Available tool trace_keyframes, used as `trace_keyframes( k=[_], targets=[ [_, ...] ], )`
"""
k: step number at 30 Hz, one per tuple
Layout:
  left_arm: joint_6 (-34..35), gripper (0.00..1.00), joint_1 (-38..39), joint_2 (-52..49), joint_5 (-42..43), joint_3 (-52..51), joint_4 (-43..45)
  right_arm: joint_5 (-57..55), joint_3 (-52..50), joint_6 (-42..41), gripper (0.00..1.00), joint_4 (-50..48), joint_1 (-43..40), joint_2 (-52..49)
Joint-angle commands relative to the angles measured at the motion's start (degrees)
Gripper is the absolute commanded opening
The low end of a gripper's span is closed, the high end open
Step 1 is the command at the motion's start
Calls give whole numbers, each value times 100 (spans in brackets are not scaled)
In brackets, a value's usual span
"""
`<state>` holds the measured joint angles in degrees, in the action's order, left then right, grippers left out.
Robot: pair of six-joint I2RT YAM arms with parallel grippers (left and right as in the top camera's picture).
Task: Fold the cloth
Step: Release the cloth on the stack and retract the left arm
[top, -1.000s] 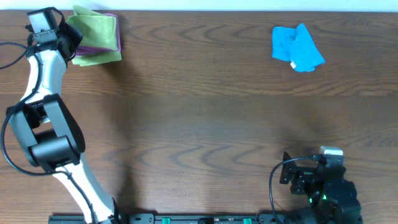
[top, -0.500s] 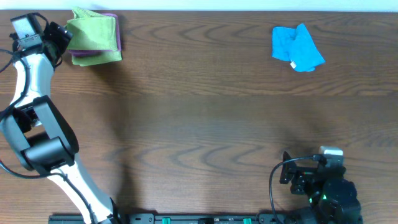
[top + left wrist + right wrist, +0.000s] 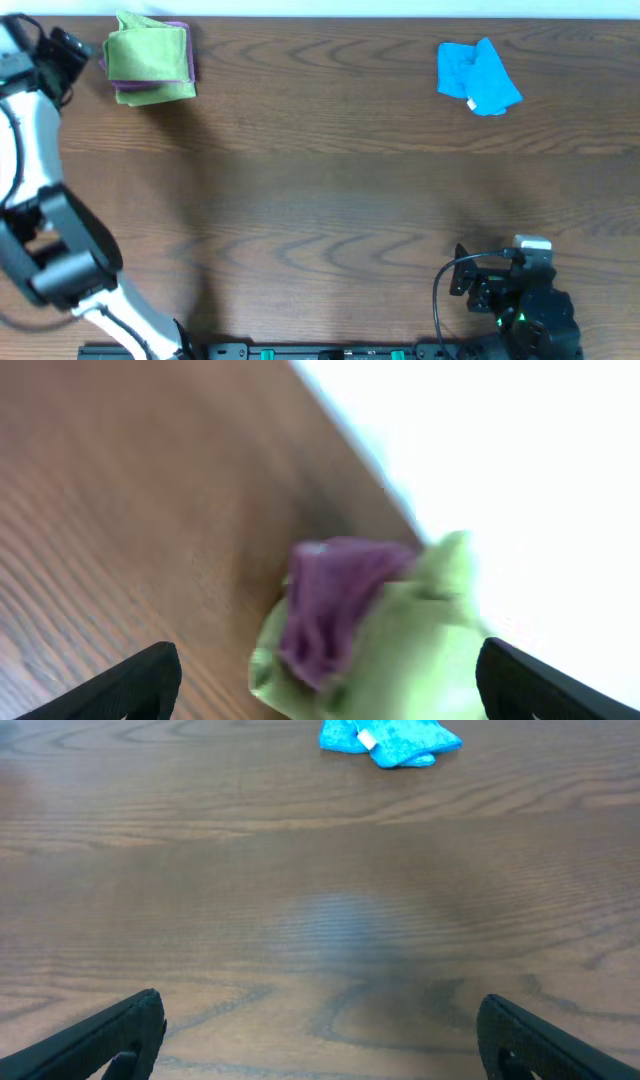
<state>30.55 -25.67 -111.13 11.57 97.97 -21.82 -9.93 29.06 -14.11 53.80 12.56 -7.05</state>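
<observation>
A folded green cloth [image 3: 148, 55] lies on a purple cloth [image 3: 185, 60] at the table's far left corner; the left wrist view shows the same green cloth [image 3: 420, 650] and purple cloth [image 3: 335, 600], blurred. My left gripper [image 3: 80, 50] hangs just left of that stack, open and holding nothing; in its own view the left gripper [image 3: 330, 678] has its jaws wide apart. A crumpled blue cloth [image 3: 478, 77] lies at the far right, also seen as the blue cloth [image 3: 390, 740]. My right gripper [image 3: 465, 280] rests open near the front edge, far from it.
The dark wood table [image 3: 320, 180] ends at a white strip along the back edge [image 3: 400, 8]. The left arm [image 3: 40, 220] stretches along the table's left side. A black rail [image 3: 300, 352] runs along the front edge.
My left gripper has opened, let go of the green cloth and drawn back to the left, away from the stack. The right arm and the blue cloth have not moved.
</observation>
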Motion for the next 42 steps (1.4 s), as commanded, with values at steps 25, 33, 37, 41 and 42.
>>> trace_keyframes(
  k=[25, 33, 37, 41, 42],
  targets=[
    [-3060, 96, 1906, 2426, 1331, 17, -4577, -35, -26, -90, 99, 2, -37, 35],
    [-3045, 95, 3001, 2973, 1204, -1622, -3775, -35, -26, -87, 99, 2, -37, 35],
    [-2859, 95, 3174, 4183, 1268, -3604, -2245, -35, -26, -87, 99, 2, -37, 35],
    [-2889, 95, 3123, 5689, 1003, -5351, -1084, -35, -26, -90, 99, 2, -37, 35],
    [-2887, 96, 3104, 6019, 887, -5663, -957, -35, -26, -90, 99, 2, -37, 35]
  ],
)
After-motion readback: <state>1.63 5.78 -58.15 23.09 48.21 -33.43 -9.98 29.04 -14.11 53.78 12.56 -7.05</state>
